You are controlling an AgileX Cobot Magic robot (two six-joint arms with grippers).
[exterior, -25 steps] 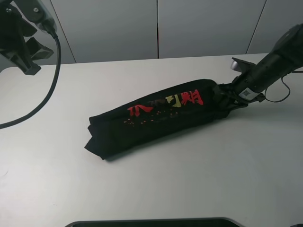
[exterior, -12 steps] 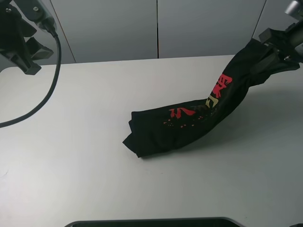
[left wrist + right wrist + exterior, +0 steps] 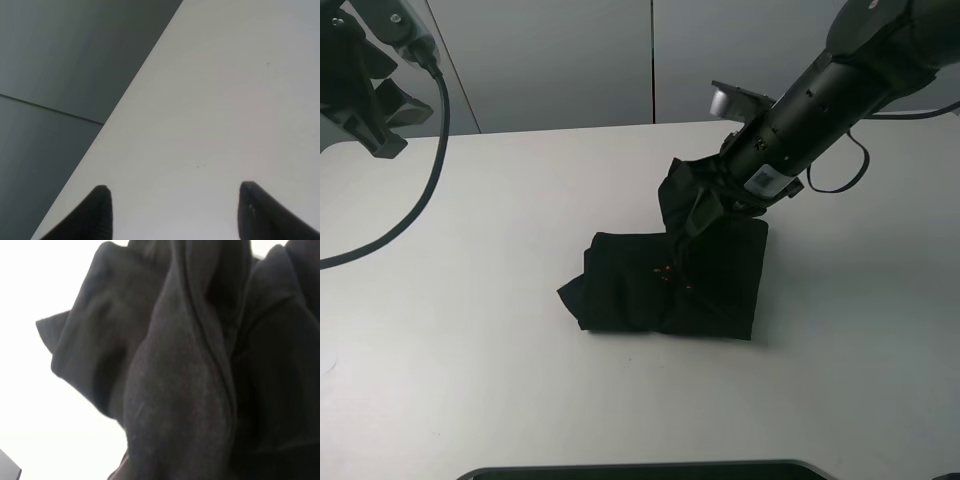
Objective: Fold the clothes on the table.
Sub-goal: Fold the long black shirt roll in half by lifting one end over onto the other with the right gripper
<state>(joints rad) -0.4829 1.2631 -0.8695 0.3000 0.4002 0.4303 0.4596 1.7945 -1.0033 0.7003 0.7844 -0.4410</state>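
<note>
The black T-shirt (image 3: 660,290) lies mid-table as a folded bundle, with only small red specks of its print showing. My right gripper (image 3: 705,205) is shut on one end of it and holds that end raised above the bundle's far right part. In the right wrist view the black cloth (image 3: 175,380) covers the middle and right and hides the fingers. My left gripper (image 3: 172,210) is open and empty above bare white table (image 3: 210,100). The left arm (image 3: 365,90) is held high at the far left, well away from the shirt.
The white table (image 3: 470,380) spreads wide on all sides of the shirt. Grey wall panels (image 3: 570,60) stand behind its far edge. A black cable (image 3: 430,170) hangs from the left arm. A dark flat object (image 3: 640,470) lies at the near edge.
My right gripper lifted the shirt's right end off the table and carried it up and leftward over the rest. The long strip has become a short doubled bundle. The left arm has not moved.
</note>
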